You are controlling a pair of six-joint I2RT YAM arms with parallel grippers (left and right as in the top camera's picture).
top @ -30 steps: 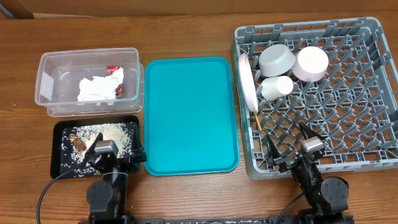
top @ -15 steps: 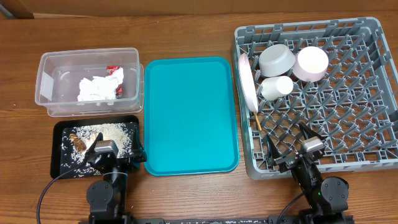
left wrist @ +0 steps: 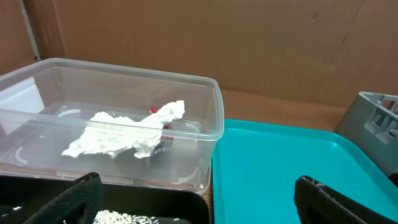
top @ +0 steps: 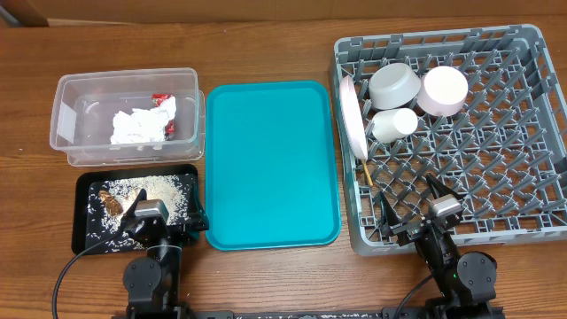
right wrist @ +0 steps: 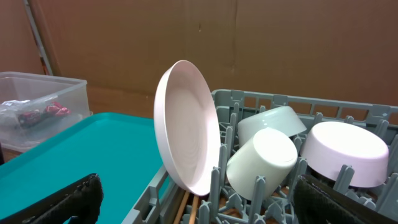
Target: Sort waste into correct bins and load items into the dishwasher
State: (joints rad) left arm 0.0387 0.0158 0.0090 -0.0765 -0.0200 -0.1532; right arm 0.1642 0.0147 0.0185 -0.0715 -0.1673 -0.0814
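Inside the clear tub (top: pixel 80 89), crumpled napkin (top: pixel 140 127) and red wrapper (top: pixel 162 99), food scraps (top: pixel 112 202) on black tray (top: pixel 81 232), pink plate (top: pixel 352 115) upright in dish rack (top: pixel 532 37) beside grey bowl (top: pixel 394 84), pink bowl (top: pixel 442 90), white cup (top: pixel 394 123), chopsticks (top: pixel 366 170), left gripper (left wrist: pixel 198 199) and right gripper (right wrist: pixel 198 199) jaws released wide, empty

No readable text, label, brand, no. or sign in any view.
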